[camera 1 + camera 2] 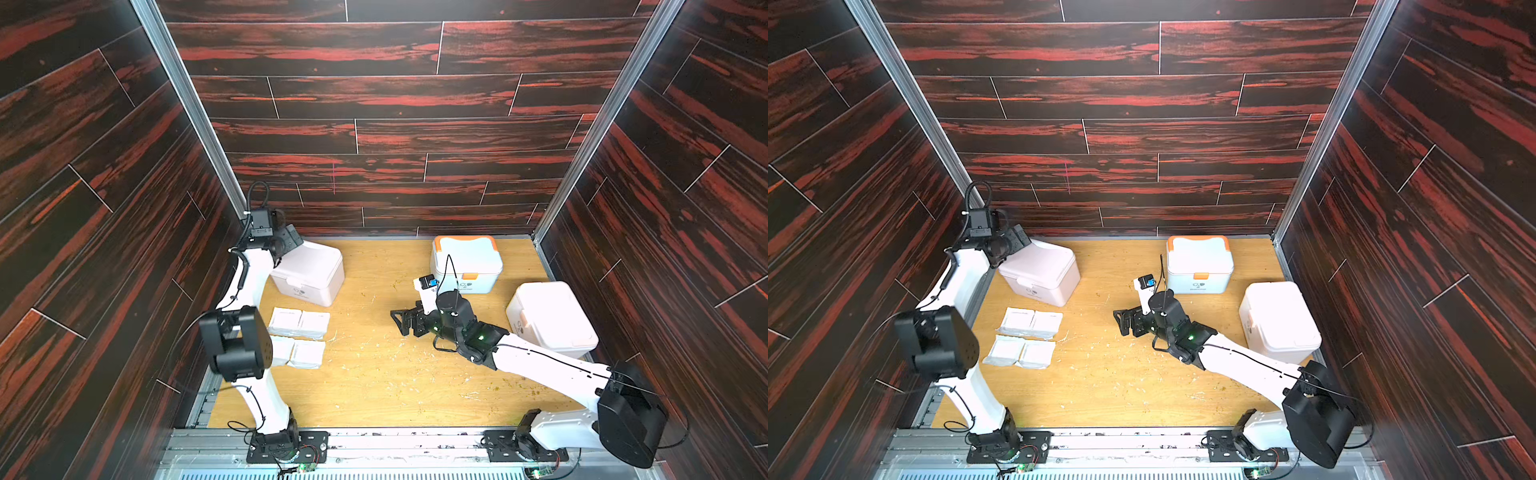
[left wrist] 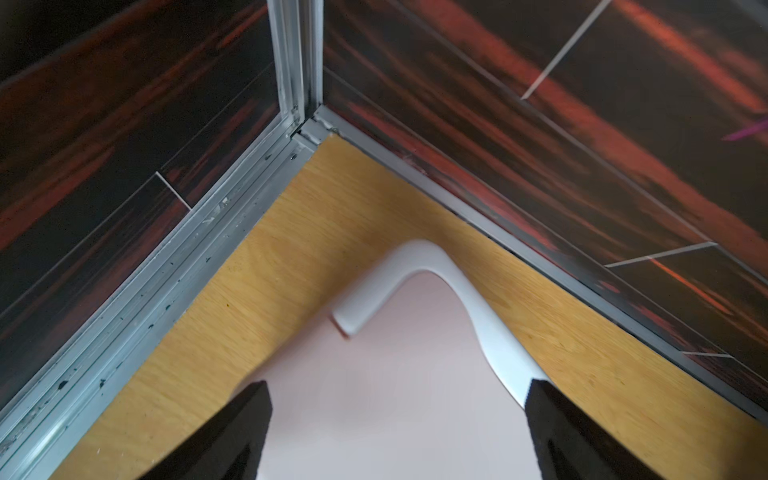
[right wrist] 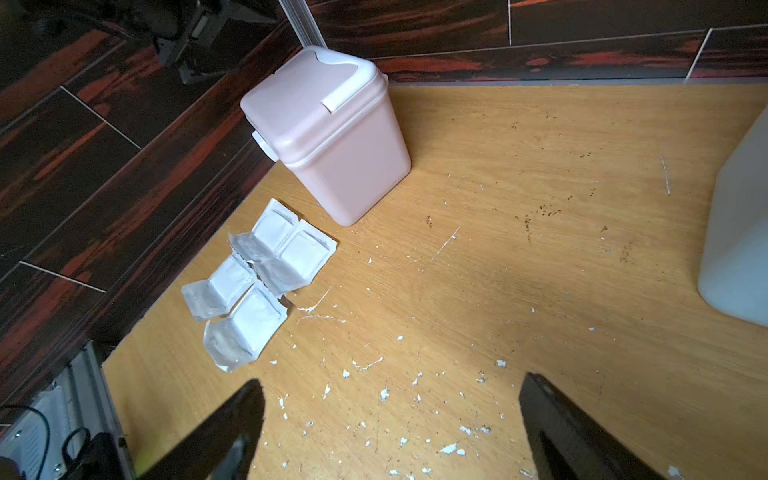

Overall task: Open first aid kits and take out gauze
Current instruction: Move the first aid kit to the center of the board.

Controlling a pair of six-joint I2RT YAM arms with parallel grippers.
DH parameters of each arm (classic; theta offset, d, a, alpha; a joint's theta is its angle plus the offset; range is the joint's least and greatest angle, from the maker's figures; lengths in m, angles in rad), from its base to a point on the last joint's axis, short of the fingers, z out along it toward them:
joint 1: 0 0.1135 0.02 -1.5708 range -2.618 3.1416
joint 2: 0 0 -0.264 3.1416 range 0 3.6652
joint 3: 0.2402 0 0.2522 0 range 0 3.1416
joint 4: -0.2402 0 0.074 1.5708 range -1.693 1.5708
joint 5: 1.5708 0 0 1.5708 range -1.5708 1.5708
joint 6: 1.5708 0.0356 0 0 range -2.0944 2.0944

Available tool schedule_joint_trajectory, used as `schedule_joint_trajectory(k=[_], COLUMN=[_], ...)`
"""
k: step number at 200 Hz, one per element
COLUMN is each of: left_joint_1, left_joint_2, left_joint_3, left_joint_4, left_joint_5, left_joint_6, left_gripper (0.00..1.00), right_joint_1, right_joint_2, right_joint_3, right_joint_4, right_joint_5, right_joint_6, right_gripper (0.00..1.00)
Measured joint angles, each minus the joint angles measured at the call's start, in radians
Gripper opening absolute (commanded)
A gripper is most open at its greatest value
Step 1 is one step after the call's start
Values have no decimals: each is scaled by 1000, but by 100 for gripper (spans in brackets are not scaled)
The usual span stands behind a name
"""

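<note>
L gripper point(image 2: 399, 392): jaws wide, nothing btwn them, over the back corner of the pink kit point(image 1: 309, 270), above its lid and folded white handle point(image 2: 415, 259). Can't tell if it touches the lid. The lid looks shut. Risk: that corner is boxed in by the walls, so a wrist swing could knock a wall. Also, pulling on the handle or lid w/ nothing holding the box down would prob. lift or tip the whole kit, as it looks light.

Gauze point(image 1: 297, 336): four flat white packets already out on the table point(image 1: 395, 386), just in front of the pink kit, in two touching pairs, some edges overlapping in the R wrist view. Risk: they look thin and slick, so a pinch could take two at once or just skid one along. L arm's elbow point(image 1: 237, 340) hides part of them in a top view, so if it drops it could sweep them.

R gripper point(image 3: 390, 386): jaws wide, empty, above bare table well to the right of the pink kit, pointing towards it.

Further right of the pink kit, by the back wall: orange-trimmed kit point(image 1: 465, 262), lid down, orange latch point(image 1: 470, 276) looks closed. Pushing at that latch one-handed may shove the kit into the wall instead of opening it.

Farthest from the pink kit: white kit point(image 1: 548, 316), lid shut. The R forearm passes close beside it, so a sideways swing could bump it.
</note>
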Motion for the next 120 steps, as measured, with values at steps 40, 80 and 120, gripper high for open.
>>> schedule_joint_trajectory(k=[40,80,120], left_joint_1=[32,40,40], left_joint_2=[173,264,260], left_joint_3=[200,315,291], left_joint_4=[-114,-190,-178], left_joint_5=[-3,75,187], left_joint_6=[48,105,119], left_gripper=[100,99,99], right_joint_1=[0,0,0], right_joint_2=[0,0,5], right_joint_3=[-6,2,63], right_joint_4=[-4,-53,-114], right_joint_5=[3,4,7], right_joint_6=[-29,-29,0], right_gripper=[99,99,99])
